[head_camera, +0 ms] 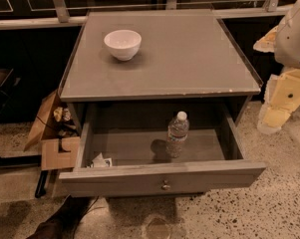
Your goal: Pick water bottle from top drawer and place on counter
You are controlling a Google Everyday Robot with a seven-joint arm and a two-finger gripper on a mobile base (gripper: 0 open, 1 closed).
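Note:
The water bottle [177, 134], clear and ribbed with a white cap, stands upright inside the open top drawer [159, 176], right of its middle. The drawer is pulled out from the grey cabinet, with its round metal knob [165, 185] on the front panel. The counter [189, 59] is the flat grey cabinet top above it. My gripper [276, 111] hangs at the right edge of the view, beside the cabinet's right side. It is pale and blocky, sits below the white arm shell [294, 31], and is well apart from the bottle.
A white bowl [122, 44] sits on the counter at the back left. A small white packet [100, 161] lies in the drawer's front left corner. Cardboard boxes [52, 133] and cables lie on the floor left of the cabinet. A railing runs behind.

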